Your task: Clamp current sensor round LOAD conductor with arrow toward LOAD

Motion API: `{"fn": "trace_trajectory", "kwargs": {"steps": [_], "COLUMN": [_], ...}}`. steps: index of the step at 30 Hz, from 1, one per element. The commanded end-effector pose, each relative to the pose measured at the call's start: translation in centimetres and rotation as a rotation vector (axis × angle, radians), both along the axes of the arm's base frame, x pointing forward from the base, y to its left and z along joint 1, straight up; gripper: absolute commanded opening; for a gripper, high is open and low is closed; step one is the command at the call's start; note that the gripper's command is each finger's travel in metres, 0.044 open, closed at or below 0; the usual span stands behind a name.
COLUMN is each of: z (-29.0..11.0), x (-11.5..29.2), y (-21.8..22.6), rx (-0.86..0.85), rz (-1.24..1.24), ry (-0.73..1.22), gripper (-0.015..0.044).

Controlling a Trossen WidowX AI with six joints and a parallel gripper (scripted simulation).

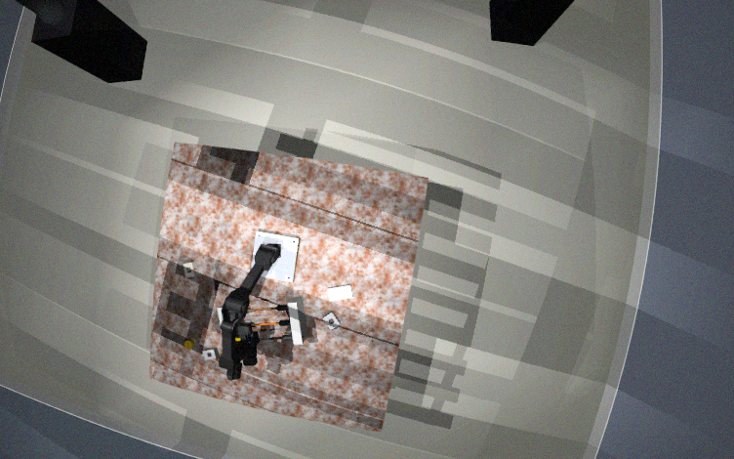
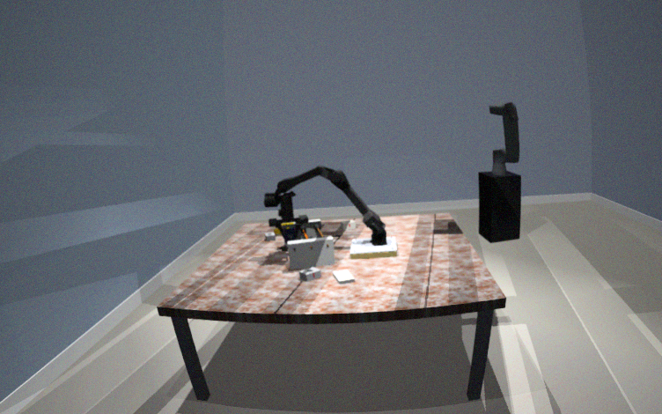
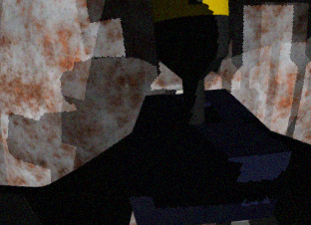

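Observation:
The split-core sensor [image 1: 237,338] [image 2: 290,229] is yellow with a dark blue and black body. It sits on the rack of orange conductors [image 1: 270,323], which run between a white end plate [image 1: 296,322] [image 2: 310,253] and the far end under the arm. My gripper [image 1: 238,349] [image 2: 287,221] hangs straight over the sensor with its fingers on either side, slightly wider than the body, so it is open. I cannot tell which conductor the sensor is round, whether it is latched, or which way its arrow points. The marker labels are too small to read.
Small white marker blocks [image 1: 331,320] [image 2: 310,274], [image 1: 209,354], [image 1: 188,268] lie around the rack. A white card [image 1: 339,293] [image 2: 343,276] and a yellow disc [image 1: 188,344] lie on the table. The arm's white base plate [image 1: 287,262] [image 2: 373,250] is mid-table. A black pedestal [image 2: 499,205] stands off the table.

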State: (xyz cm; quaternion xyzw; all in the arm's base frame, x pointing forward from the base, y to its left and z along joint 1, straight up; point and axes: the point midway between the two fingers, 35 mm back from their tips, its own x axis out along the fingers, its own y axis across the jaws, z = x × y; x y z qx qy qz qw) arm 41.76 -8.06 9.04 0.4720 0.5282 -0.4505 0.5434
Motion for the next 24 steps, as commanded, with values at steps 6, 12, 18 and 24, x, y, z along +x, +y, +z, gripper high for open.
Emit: {"fn": "trace_trajectory", "kwargs": {"steps": [6, 12, 18, 24], "z": [0.0, 0.0, 0.0, 3.5], "x": [0.0, 0.0, 0.0, -0.9], "y": [0.0, 0.0, 0.0, -0.2], "rx": [0.0, 0.0, 0.0, 0.012], "rz": [0.0, 0.0, 0.0, 0.0], "ry": [0.0, 0.0, 0.0, -0.094], "gripper": [0.0297, 0.044, 0.044, 0.044]}}
